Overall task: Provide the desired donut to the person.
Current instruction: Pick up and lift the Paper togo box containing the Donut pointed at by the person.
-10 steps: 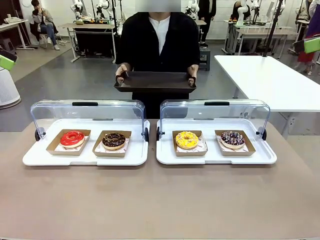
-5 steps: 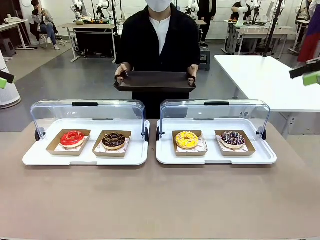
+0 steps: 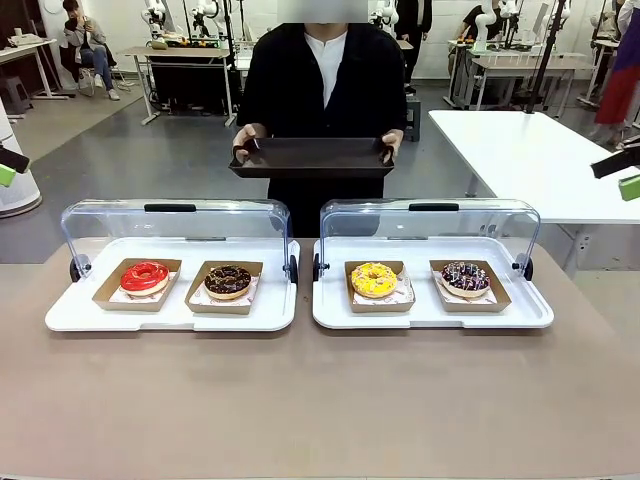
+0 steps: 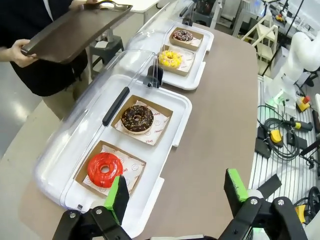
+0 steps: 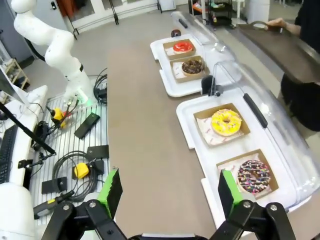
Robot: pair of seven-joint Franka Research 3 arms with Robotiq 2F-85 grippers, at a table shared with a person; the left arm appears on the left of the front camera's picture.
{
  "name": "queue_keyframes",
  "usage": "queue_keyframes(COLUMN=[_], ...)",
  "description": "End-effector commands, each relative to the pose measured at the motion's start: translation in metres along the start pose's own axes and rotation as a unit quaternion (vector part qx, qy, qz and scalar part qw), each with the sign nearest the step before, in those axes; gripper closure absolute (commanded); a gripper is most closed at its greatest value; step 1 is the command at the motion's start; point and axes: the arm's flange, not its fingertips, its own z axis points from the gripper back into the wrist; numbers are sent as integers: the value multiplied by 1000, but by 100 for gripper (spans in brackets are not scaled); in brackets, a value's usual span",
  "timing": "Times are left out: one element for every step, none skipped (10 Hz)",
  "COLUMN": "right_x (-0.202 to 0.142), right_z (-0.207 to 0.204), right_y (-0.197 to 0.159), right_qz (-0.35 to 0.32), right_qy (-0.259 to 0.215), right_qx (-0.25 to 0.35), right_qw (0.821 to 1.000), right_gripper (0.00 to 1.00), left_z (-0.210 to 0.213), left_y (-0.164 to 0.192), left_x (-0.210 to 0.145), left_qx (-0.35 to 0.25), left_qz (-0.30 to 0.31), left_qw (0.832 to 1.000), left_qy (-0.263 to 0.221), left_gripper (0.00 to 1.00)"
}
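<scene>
The person (image 3: 320,75) stands across the table holding out a dark tray (image 3: 311,158) with both hands. In the left white tray (image 3: 170,318), a red donut (image 3: 145,276) and a chocolate donut (image 3: 228,280) sit in cardboard boats. The right white tray (image 3: 430,318) carries a yellow donut (image 3: 374,279) and a sprinkled chocolate donut (image 3: 465,277). My left gripper (image 4: 177,192) hovers open above the table's left end, near the red donut (image 4: 104,169). My right gripper (image 5: 169,192) hovers open above the right end, near the sprinkled donut (image 5: 254,176). Both hold nothing.
Each white tray has a clear hinged lid (image 3: 175,225) standing raised along its far side. The brown tabletop (image 3: 320,400) in front of the trays is bare. A white table (image 3: 540,160) stands beyond, at the right. Cables and devices lie on the white platform beside the table.
At the picture's side edges, both gripper tips have dropped lower. The person still holds the dark tray out, with little shift.
</scene>
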Motion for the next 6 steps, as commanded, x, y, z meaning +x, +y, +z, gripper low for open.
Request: queue_keyframes(right_x=[3, 3, 4, 5, 8, 2], right_z=[1, 1, -1, -3, -18, -2], right_y=[-1, -1, -1, -1, 1, 3], right_qz=[9, 6, 6, 5, 13, -2], right_qy=[-6, -6, -4, -1, 17, 10], right_qx=[3, 3, 5, 10, 21, 2], right_qw=[1000, 1000, 1000, 1000, 1000, 1000], right_gripper=[0, 0, 0, 0, 0, 0], left_z=[2, 3, 4, 5, 1, 1], left_y=[-1, 0, 1, 1, -2, -2], left_x=[0, -2, -5, -7, 1, 1], left_qx=[-5, -4, -6, -4, -2, -2], left_qz=[-32, -28, -25, -21, -16, -16], left_qw=[999, 999, 999, 1000, 1000, 1000], left_qy=[15, 18, 22, 23, 9, 9], left_gripper=[0, 0, 0, 0, 0, 0])
